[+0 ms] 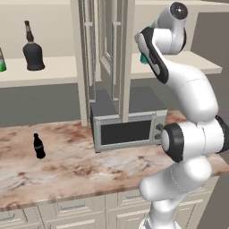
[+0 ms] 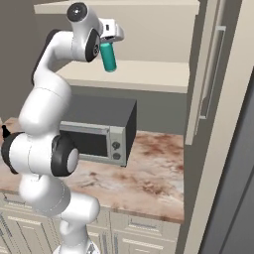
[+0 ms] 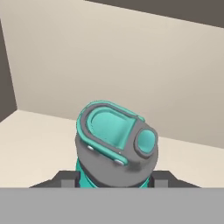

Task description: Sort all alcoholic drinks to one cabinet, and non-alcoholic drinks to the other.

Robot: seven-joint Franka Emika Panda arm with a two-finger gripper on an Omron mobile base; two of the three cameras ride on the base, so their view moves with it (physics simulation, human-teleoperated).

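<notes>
teal bottle grey-capped, squat bottle black, counter brown-marbled

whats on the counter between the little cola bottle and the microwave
Nothing: in the left base view the marble counter is bare between the cola bottle and the microwave.

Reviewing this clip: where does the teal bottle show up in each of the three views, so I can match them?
Left base view: the teal bottle is a sliver at upper centre-right, mostly behind the arm.
Right base view: upper left, tilted in the claw over the cabinet shelf.
Hand view: lower centre, seen cap-first.
Shared landmark: the microwave below the shelf in both base views.
</notes>
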